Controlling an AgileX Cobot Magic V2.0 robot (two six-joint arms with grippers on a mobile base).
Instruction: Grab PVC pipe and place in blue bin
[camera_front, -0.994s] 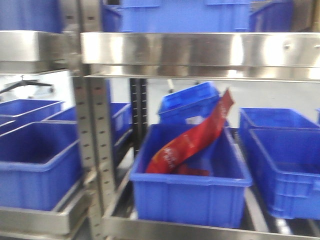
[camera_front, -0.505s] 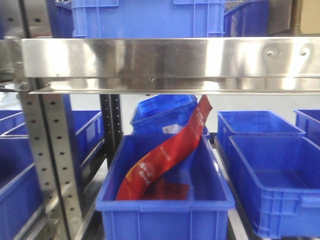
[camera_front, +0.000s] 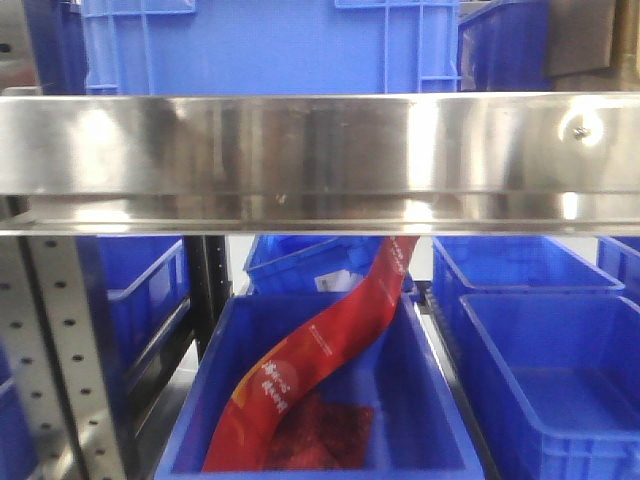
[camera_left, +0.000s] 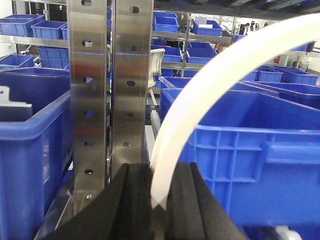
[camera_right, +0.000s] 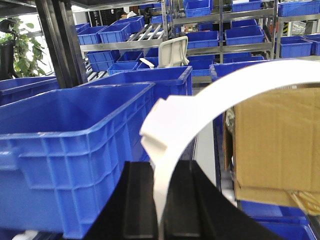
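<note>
Below the steel shelf rail (camera_front: 320, 145), in the front view, sits the blue bin (camera_front: 320, 468) I take as the target, with a red pouch (camera_front: 310, 370) leaning across it from its near left corner up towards the rail. Neither hand shows in that view, so I judge the drop is not yet begun.

The PVC pipe (camera_left: 200, 95) is in my grip, not on any shelf. The left hand (camera_left: 159, 200) has its black pads pressed together on the pipe's lower end. The right hand (camera_right: 160, 200) likewise pinches a white arc (camera_right: 225, 87), close to a squared-off end (camera_right: 157, 130). I cannot tell whether that is the same piece or a second one. No hole is visible on that end.

The main risk is the overhang. The arc reaches far past the pads, so going in under the rail it could catch the rail's edge or the bin's rim and twist in the pinch. It is held near one end, which gives a knock plenty of leverage. The pouch could also prop the pipe up instead of letting it settle. If both hands hold one piece, moving them apart would strain it or drag it loose.

The long axis follows the curve. In both wrist views it rises away from the pads and then bends right, leaving the frame's right edge.
</note>
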